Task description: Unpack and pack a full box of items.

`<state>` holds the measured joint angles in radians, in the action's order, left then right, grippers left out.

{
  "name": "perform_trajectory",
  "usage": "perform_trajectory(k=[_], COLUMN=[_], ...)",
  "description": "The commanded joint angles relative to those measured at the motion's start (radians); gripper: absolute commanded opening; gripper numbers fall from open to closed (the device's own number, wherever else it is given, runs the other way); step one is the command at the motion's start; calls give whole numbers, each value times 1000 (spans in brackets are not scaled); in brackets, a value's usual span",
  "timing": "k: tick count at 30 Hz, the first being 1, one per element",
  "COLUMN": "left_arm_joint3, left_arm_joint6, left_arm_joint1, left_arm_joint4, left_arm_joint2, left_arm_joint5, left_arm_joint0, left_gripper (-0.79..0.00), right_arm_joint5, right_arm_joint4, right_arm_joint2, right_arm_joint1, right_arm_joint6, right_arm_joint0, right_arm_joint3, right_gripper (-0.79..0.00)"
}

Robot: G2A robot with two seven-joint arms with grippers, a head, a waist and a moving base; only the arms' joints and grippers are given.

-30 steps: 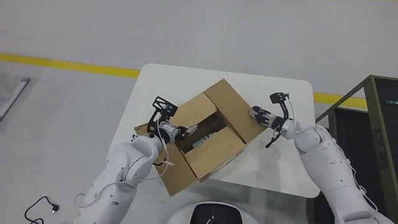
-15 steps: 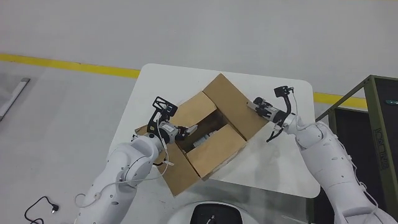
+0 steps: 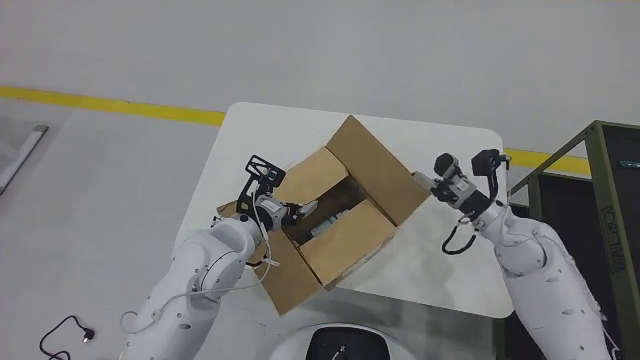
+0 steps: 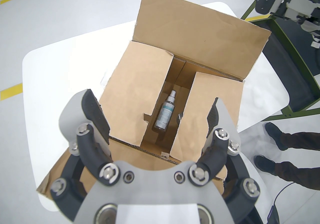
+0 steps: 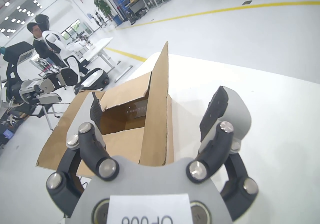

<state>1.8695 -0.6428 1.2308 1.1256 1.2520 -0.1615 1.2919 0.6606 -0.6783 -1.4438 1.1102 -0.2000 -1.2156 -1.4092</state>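
Note:
A brown cardboard box [image 3: 335, 210] stands on the white table [image 3: 290, 125], its flaps partly open. Through the gap between the two inner flaps lies a clear spray bottle [image 4: 165, 112] on the box floor; its body also glints inside the box [image 5: 136, 110] in the right wrist view. My left gripper [image 4: 155, 112] hangs open over the box's near edge, fingers apart above the inner flaps, and sits at the box's left side [image 3: 300, 208] from above. My right gripper [image 5: 160, 107] is open beside the raised outer flap [image 5: 160, 100], at the box's right [image 3: 440, 182].
A dark green metal cart [image 3: 590, 190] stands right of the table, close to the right arm. A person's shoes and legs [image 4: 280, 150] are on the floor beside the table. White table surface lies bare behind the box [image 3: 300, 130] and at its right front [image 3: 430, 270].
The right gripper has drawn back from the box's right flap, rightward and away from it, and the wrist has turned. The flap stands slightly more upright. The left arm has kept still.

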Motion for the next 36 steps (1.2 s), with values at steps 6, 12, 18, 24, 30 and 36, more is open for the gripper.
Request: perform_trajectory(k=[6,12,18,24,30,36], left_arm_joint3=[0,0,0,0,0,0], left_arm_joint6=[0,0,0,0,0,0], left_arm_joint1=[0,0,0,0,0,0], left_arm_joint4=[0,0,0,0,0,0], left_arm_joint2=[0,0,0,0,0,0], left_arm_joint5=[0,0,0,0,0,0], left_arm_joint0=[0,0,0,0,0,0], left_gripper=[0,0,0,0,0,0], right_arm_joint5=[-70,-134,-239,-279,-279,-264], right_arm_joint4=[-218,-377,-404,-369,-351,-330], right_arm_joint2=[19,138,222,260,274,289], right_arm_joint1=[-2,12,35,52,60,68], right_arm_joint6=[52,68,82,82,84,82], right_arm_joint0=[-90,-55,18,70,91,108], right_arm_joint3=[-204,-164,-15,86,143,191], right_gripper=[-785,-785,-785,-785,-785,-785])
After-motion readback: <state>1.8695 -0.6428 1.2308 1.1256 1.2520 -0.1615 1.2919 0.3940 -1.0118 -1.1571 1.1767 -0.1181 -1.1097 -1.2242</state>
